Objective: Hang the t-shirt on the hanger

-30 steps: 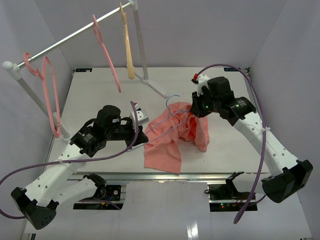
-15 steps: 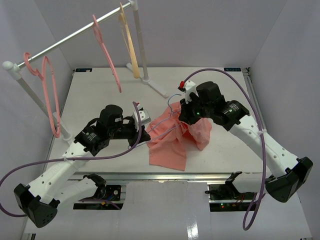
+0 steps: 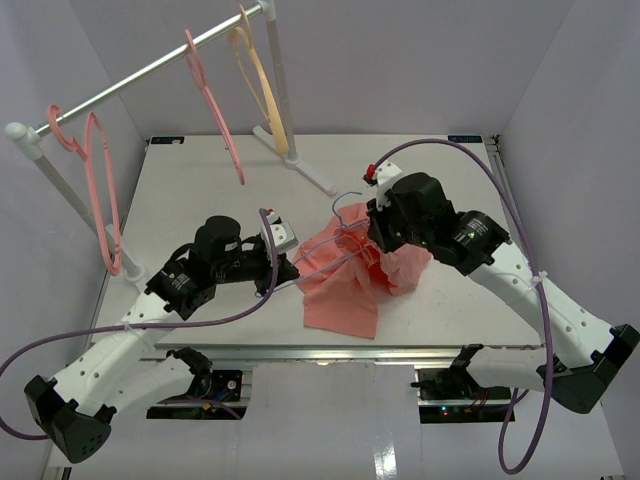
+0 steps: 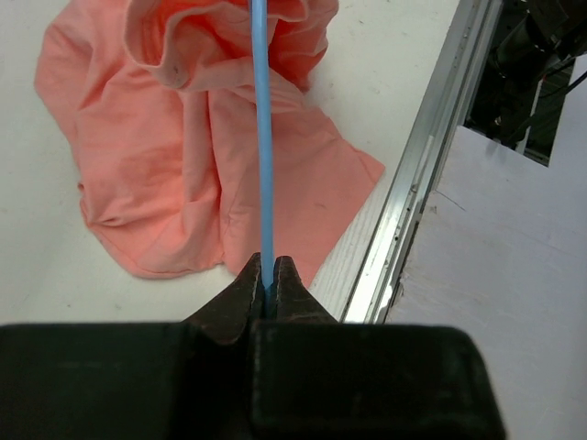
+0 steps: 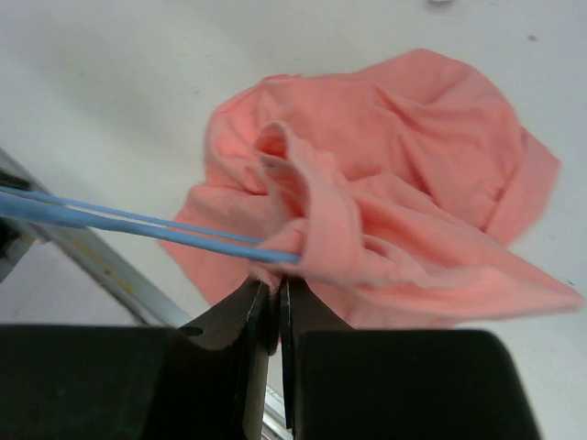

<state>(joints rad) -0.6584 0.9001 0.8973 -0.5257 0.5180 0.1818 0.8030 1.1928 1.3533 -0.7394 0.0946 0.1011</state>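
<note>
The salmon-pink t-shirt (image 3: pixel 345 290) lies bunched on the white table, partly lifted at its top. The thin light-blue hanger (image 3: pixel 322 262) runs from my left gripper into the cloth, and its hook (image 3: pixel 346 200) sticks up behind. My left gripper (image 3: pixel 285 268) is shut on the hanger wire (image 4: pixel 264 165), which passes over the t-shirt (image 4: pixel 165 165) and into a fold; the left gripper (image 4: pixel 268 275) shows the wire between its jaws. My right gripper (image 3: pixel 372 236) is above the shirt, shut on a bunched edge of the t-shirt (image 5: pixel 413 183) right where the hanger (image 5: pixel 138 220) enters it. The right gripper (image 5: pixel 275 289) pinches cloth at its tips.
A clothes rail (image 3: pixel 150 68) crosses the back left, carrying two thick pink hangers (image 3: pixel 212 105) (image 3: pixel 95 170) and a pale orange hanger (image 3: pixel 262 85). The rail's foot (image 3: pixel 312 176) stands just behind the shirt. The table's metal front edge (image 3: pixel 400 352) is close to the shirt's hem.
My right gripper has moved left and towards me with the shirt's edge, bunching the cloth along the hanger wire. The orange hanger on the rail has swung. My left gripper still holds the wire.
</note>
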